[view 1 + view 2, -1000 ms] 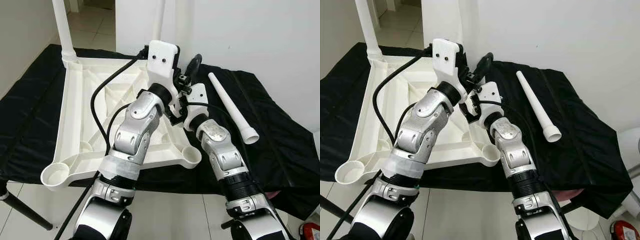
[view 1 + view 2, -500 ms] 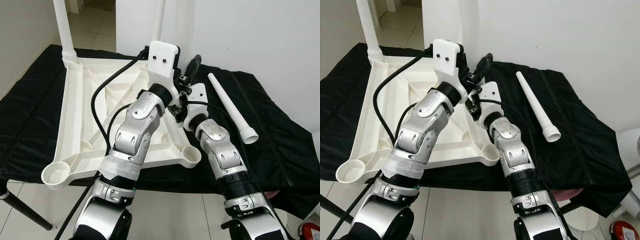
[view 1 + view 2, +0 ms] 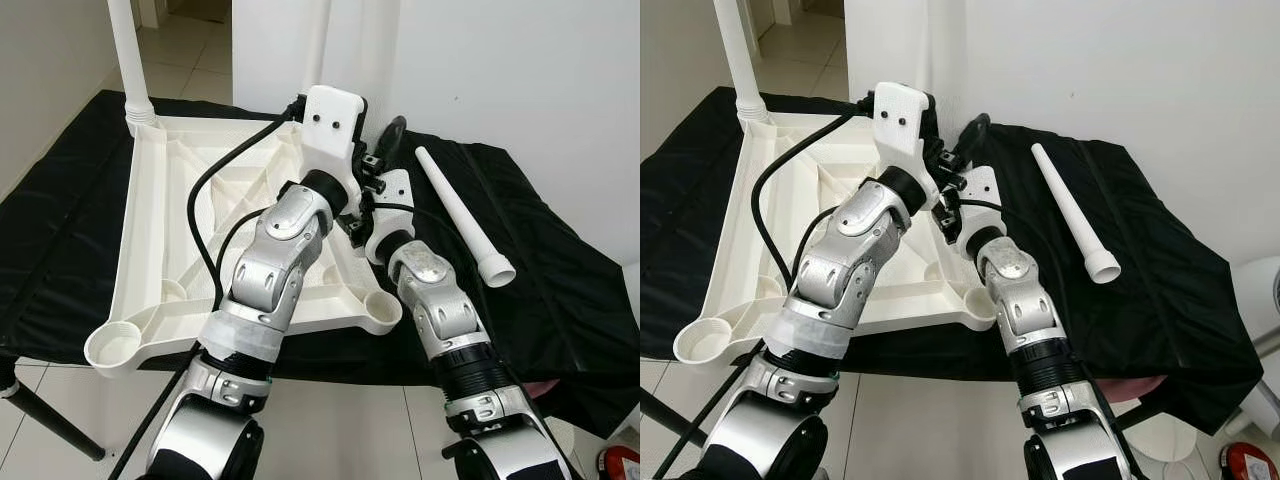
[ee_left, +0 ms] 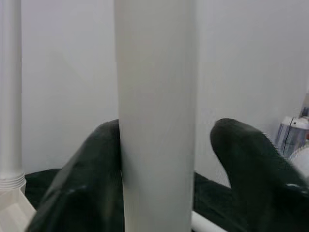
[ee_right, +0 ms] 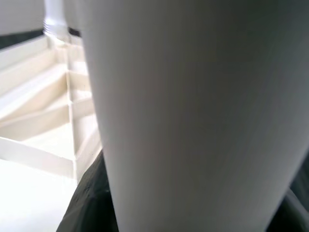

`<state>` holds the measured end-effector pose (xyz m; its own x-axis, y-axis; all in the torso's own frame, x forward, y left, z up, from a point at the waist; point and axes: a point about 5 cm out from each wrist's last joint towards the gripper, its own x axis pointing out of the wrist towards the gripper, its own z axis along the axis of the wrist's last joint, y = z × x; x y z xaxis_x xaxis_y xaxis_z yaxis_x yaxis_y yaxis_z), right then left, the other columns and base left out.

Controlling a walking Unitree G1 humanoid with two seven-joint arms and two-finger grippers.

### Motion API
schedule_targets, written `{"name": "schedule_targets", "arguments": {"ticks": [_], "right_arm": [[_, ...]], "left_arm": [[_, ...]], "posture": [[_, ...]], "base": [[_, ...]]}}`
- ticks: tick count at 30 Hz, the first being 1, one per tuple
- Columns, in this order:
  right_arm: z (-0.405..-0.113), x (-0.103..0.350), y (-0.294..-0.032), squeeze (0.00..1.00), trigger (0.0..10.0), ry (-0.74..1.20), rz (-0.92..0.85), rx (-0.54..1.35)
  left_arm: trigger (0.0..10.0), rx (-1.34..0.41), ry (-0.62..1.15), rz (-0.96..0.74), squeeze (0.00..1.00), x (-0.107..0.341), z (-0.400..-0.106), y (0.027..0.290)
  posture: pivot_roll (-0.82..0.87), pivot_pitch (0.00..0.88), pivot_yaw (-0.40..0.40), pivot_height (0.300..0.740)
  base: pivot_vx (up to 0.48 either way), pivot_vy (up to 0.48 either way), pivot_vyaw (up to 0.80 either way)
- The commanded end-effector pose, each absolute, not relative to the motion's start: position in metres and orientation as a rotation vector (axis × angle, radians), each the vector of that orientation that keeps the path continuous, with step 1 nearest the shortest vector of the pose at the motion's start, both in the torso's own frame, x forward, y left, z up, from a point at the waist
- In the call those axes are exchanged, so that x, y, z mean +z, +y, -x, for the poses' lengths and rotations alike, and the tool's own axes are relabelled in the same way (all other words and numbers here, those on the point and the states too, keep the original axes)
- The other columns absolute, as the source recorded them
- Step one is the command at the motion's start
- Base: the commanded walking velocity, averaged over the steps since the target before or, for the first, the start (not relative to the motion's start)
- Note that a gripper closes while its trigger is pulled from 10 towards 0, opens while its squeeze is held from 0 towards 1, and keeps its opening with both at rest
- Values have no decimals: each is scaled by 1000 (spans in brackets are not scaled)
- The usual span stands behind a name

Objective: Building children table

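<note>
At the near edge of the worktop (image 3: 560,330) I see the upturned table top (image 3: 150,250) with two empty leg sockets facing me, so the build is roughly half done by my reckoning. Both arms reach to the top's right side, where an unattached upright leg (image 3: 318,40) rises. My worry is the seating: if I push off-axis, the leg could jam crooked in its socket or lever the whole top across the black cloth (image 3: 40,230). Left gripper (image 4: 166,169) has its fingers (image 4: 87,183) spread around the leg, one touching it, the other with a gap (not clamped yet, I judge). Right gripper (image 3: 390,135) sits just beside it; I cannot tell its state. Farther right a spare leg (image 3: 462,215) lies loose, and another leg (image 3: 125,55) stands at the far left corner.
</note>
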<state>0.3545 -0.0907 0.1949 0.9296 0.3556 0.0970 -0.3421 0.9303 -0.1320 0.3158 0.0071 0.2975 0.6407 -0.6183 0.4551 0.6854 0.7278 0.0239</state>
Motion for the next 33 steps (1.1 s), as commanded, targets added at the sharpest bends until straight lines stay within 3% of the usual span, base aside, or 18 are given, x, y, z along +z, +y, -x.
{"name": "schedule_targets", "arguments": {"ticks": [1, 8, 9, 19, 23, 27, 33], "right_arm": [[-357, 193, -99, 0, 10000, -103, 98, 318], [-360, 192, -104, 0, 10000, -92, 40, 258], [-360, 192, -106, 0, 10000, -92, 26, 236], [-362, 198, -115, 0, 10000, -138, -60, 140], [-358, 201, -122, 0, 10000, -184, -104, 106], [-351, 197, -122, 0, 10000, -208, -51, 133], [-342, 192, -122, 0, 10000, -235, -33, 170]], "left_arm": [[10000, -808, -471, 172, 1000, 301, -310, -1], [10000, -808, -469, 138, 1000, 301, -311, 2], [10000, -811, -469, 135, 0, 301, -310, 3], [10000, -740, -446, 139, 0, 297, -320, 27], [10000, -660, -429, 65, 0, 289, -331, 58], [10000, -611, -412, -114, 0, 275, -334, 83], [10000, -556, -366, -166, 0, 263, -336, 107]], "posture": [[65, 0, -132, 740], [66, 0, -130, 740], [66, 0, -129, 740], [63, 0, -123, 740], [63, 0, -123, 740], [60, 0, -125, 740], [55, 0, -123, 740]], "base": [[0, 0, 0], [0, 0, 0], [0, 0, 0], [0, 0, 0], [0, 0, 0], [0, 0, 0], [0, 0, 0]]}}
